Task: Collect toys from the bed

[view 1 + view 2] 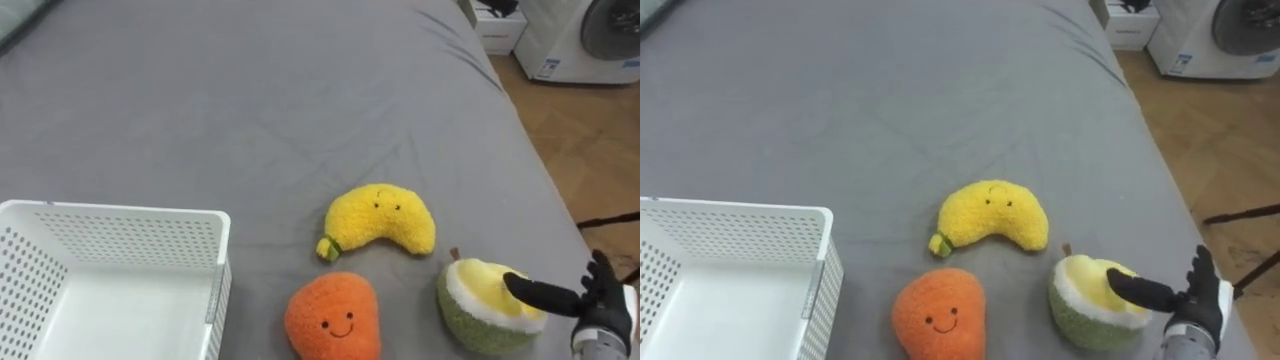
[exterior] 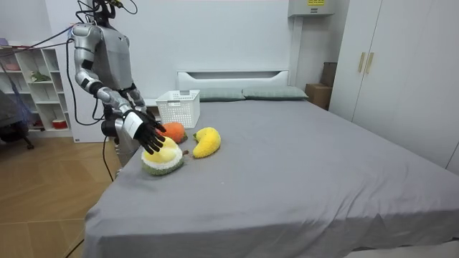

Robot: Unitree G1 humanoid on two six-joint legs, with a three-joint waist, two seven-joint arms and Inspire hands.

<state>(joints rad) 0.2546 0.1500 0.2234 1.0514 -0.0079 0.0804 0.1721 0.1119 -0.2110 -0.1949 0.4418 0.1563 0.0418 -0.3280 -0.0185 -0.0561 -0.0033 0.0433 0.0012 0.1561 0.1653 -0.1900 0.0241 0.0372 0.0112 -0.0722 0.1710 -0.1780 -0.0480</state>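
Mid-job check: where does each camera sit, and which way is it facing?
Left eye view: on the robot's head, looking down on the bed, white basket, banana plush, orange plush and green-yellow plush; right hand shows at lower right.
Right eye view: beside it, same downward look, same hand.
Room view: off the bed's foot, facing the headboard; the whole robot stands at the bed's side, on the room view's left.
All three share the plush toys, basket and right hand.
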